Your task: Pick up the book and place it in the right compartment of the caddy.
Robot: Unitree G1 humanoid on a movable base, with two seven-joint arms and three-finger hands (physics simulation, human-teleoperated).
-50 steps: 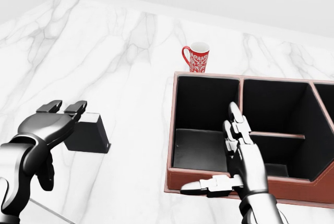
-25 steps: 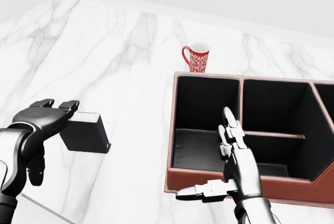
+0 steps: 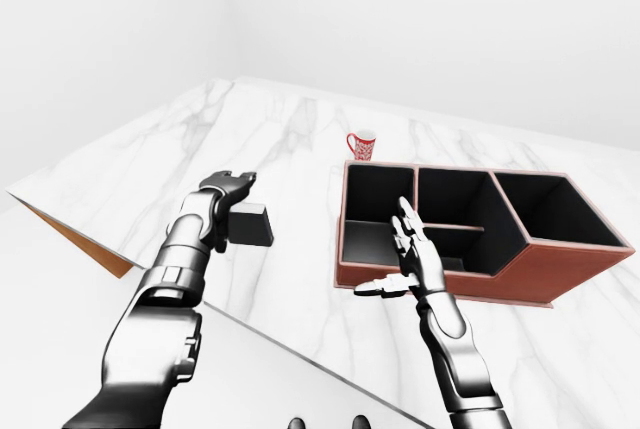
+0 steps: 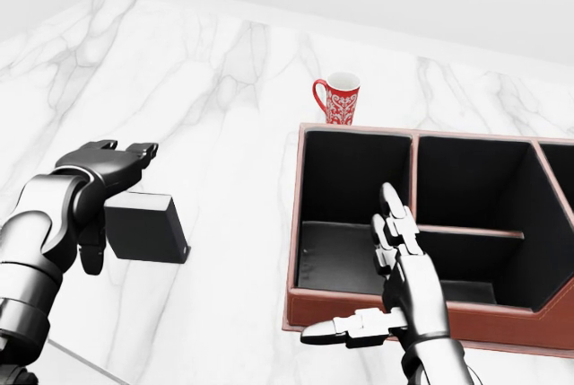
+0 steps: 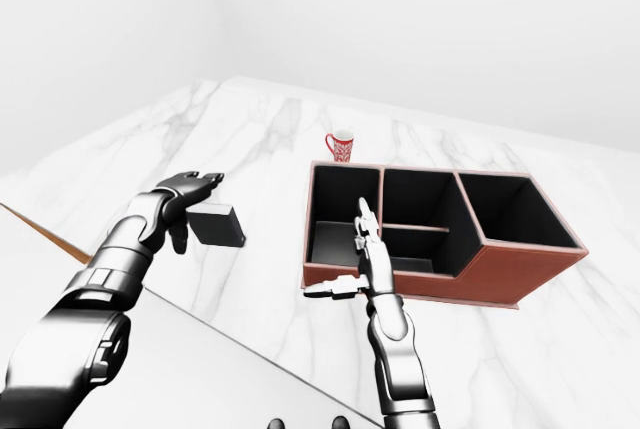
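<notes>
The book [image 4: 148,228], a dark flat block, lies on the white marble counter [image 4: 224,71] at the left of the head view. My left hand [image 4: 109,189] hovers open over its upper left corner, fingers [image 4: 121,153] spread above it and the thumb down its left side, not closed round it. The caddy [image 4: 502,323] is red-brown with black insides and stands at the right. Its right compartment [image 3: 552,211] shows best in the left-eye view. My right hand [image 4: 377,268] is open and flat, fingers pointing up, before the caddy's left compartment.
A red patterned mug [image 4: 339,98] stands just above the caddy's upper left corner. The counter's edge [image 3: 85,242] runs diagonally along the lower left of the left-eye view, with an orange underside showing.
My left hand has risen and swung right, from beside the book's left end to above its upper left corner. The right hand sank slightly. The book and caddy stayed put.
</notes>
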